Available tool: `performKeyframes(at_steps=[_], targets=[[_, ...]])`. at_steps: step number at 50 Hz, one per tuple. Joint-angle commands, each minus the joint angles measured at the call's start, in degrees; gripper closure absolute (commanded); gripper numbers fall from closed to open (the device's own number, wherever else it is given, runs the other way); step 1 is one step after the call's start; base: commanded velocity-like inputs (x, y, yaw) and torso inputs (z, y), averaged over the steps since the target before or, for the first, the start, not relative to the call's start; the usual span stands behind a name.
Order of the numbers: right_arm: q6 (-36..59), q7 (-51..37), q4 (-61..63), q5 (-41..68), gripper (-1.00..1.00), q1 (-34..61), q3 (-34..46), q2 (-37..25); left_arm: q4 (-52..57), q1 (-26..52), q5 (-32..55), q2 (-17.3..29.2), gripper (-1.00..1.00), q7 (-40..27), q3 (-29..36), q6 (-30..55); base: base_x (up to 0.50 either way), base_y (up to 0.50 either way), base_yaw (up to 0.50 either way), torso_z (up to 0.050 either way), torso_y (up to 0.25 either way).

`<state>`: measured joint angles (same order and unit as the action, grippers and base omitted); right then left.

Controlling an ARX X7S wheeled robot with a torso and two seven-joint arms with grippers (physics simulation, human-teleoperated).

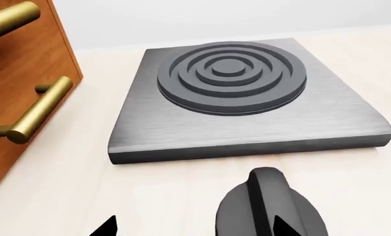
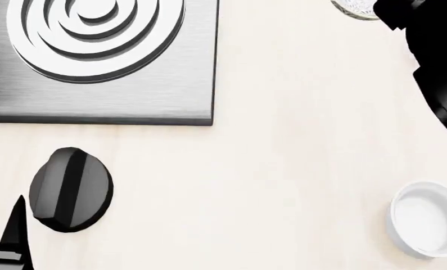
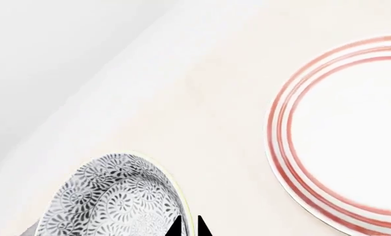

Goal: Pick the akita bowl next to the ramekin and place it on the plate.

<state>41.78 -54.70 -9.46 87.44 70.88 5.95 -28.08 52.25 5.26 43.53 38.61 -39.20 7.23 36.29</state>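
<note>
The akita bowl (image 3: pixel 110 196), grey-and-white floral, fills the near corner of the right wrist view. My right gripper (image 3: pixel 189 227) is shut on its rim, one fingertip inside and one outside. Beside it lies the plate (image 3: pixel 281 147), white with thin red rings and nothing on it. In the head view the plain white ramekin (image 2: pixel 427 218) stands at the lower right, and my right arm (image 2: pixel 437 62) is dark at the upper right with a bit of patterned rim (image 2: pixel 355 8) next to it. My left gripper (image 1: pixel 195 227) is open above the counter, beside a black knob (image 1: pixel 267 206).
A grey burner plate (image 1: pixel 248 108) with raised rings lies ahead of the left gripper, and a wooden cabinet (image 1: pixel 18 88) with brass handles stands beside it. The knob (image 2: pixel 70 188) sits just in front of the burner (image 2: pixel 95 56). The pale counter lies behind the bowl.
</note>
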Motion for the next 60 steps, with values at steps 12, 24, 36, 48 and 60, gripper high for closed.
performKeyframes(at_steps=[12, 24, 36, 48, 60], targets=[[-3.27, 3.25, -7.21, -2.83, 1.00, 1.80, -1.92, -2.59, -0.46, -0.32, -0.22, 0.11, -1.00, 0.02, 0.49, -0.74, 0.00, 0.00, 0.00, 0.000, 0.000], [-3.78, 5.57, -11.58, -5.32, 1.00, 3.73, -1.08, -4.28, -0.69, -0.47, -0.62, 0.34, -1.00, 0.01, 0.84, -1.01, 0.00, 0.00, 0.00, 0.000, 0.000], [-5.15, 7.20, -16.25, -7.96, 1.00, 5.13, -0.28, -4.98, -0.55, -0.36, -0.47, 0.64, -1.00, -0.16, 0.97, -1.00, 0.00, 0.00, 0.00, 0.000, 0.001], [-6.48, 9.01, -22.49, -10.70, 1.00, 7.64, 0.88, -5.14, -1.31, -0.49, -1.05, 0.51, -1.00, 0.01, 1.46, -1.55, 0.00, 0.00, 0.00, 0.000, 0.000], [-7.61, 11.13, -29.79, -14.02, 1.00, 10.72, 2.87, -4.98, -1.06, -0.53, -0.96, 0.63, -1.00, -0.11, 1.66, -1.71, 0.00, 0.00, 0.00, 0.000, 0.001]])
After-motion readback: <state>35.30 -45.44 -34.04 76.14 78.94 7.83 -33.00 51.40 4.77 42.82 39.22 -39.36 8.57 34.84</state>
